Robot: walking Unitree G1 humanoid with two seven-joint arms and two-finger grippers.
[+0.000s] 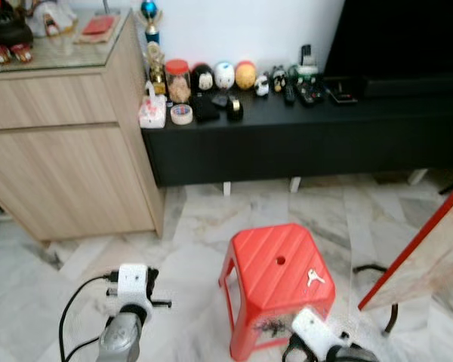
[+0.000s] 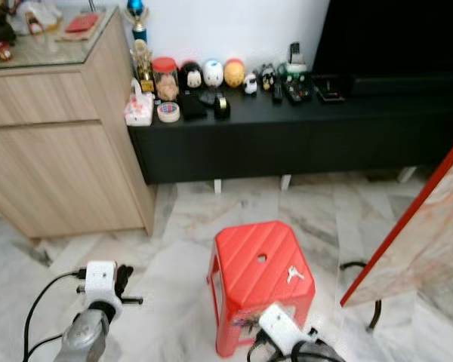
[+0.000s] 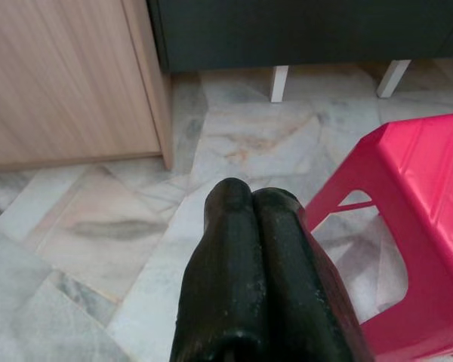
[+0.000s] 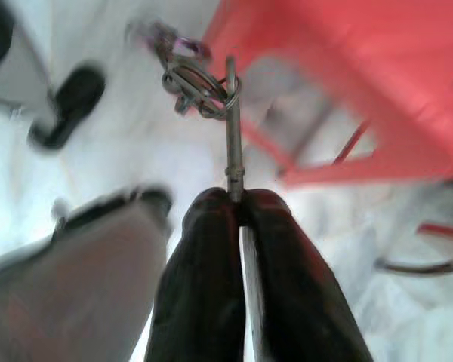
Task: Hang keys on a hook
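**Right hand clamped on key, hook yet to be found**

Right hand (image 4: pixel 238 197) pinched narrow on the shank of one key, in the lower middle of the right wrist view. Key's long axis running straight out from the fingertips, in line with the fingers. Keys (image 4: pixel 200 79) bunched on their ring at the far end, in the upper left of that frame, hanging free of any surface. Blurred all round, so finer detail beyond telling.

Left hand (image 3: pixel 249 192) closed tip to tip on nothing, at bottom centre of the left wrist view, over the marble floor (image 3: pixel 121 226) beside the red stool (image 1: pixel 275 260).

Further out, in the lower middle of the left eye view, a small pale key (image 1: pixel 315 277) on the right of the stool's seat; cannot tell how it relates to the held bunch. Beyond, a wooden cabinet (image 1: pixel 68 166) at upper left and a long black desk (image 1: pixel 287 136) across the top, lined with trinkets (image 1: pixel 211 79).

Probably at the carry stage: keys in the right hand's grip, ring leading, so well set for slipping over a peg. Right arm plainly the one for the job. Likely next: turning to find the hook.
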